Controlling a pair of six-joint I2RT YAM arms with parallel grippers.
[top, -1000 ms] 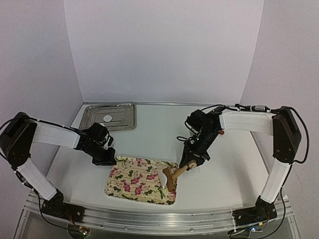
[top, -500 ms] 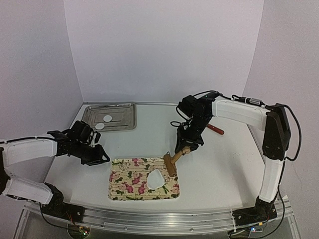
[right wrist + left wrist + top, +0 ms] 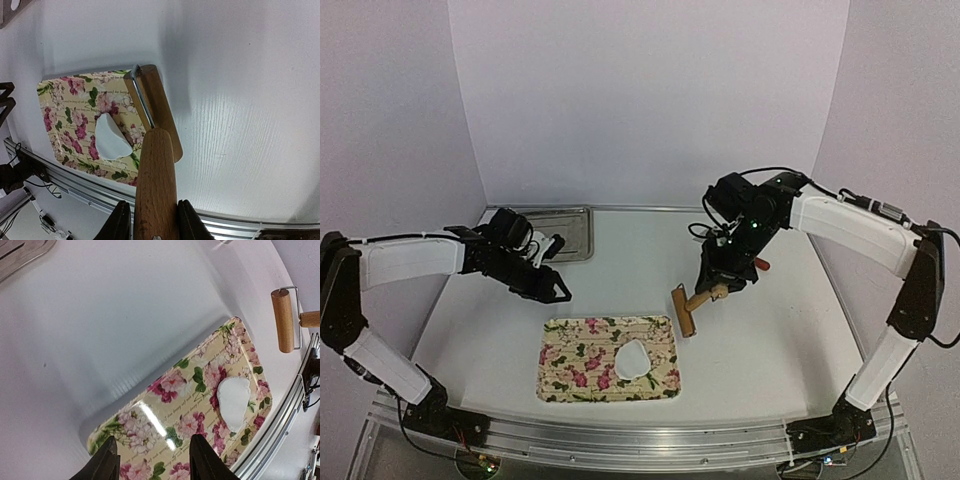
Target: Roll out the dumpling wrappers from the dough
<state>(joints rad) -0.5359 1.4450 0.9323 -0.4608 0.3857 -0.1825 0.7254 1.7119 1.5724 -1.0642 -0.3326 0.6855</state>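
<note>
A rectangular cream board printed with pink flowers [image 3: 570,362] lies on the white bench [image 3: 780,340] at 6 o'clock, near the front edge. On its right half sits a flat white piece of dough [image 3: 632,358] with an uneven outline, rounded at one end and notched at the other.

The right gripper [image 3: 720,285] hangs at about 2 o'clock from the board. Its jaws are closed round the handle of a wooden roller with a wire frame [image 3: 686,312], which slants down with its drum just beyond the board's far right corner. Whether the drum touches the bench cannot be told.

The left gripper [image 3: 552,290] hovers over bare bench at about 10 o'clock from the board. Its jaws stand well apart with nothing between them.

A shallow rectangular steel tray [image 3: 575,235] lies at 11 o'clock by the back wall, half covered by the left arm. In the right wrist view, one small round white dumpling wrapper [image 3: 15,3] shows on the tray's corner. Any others are hidden.
</note>
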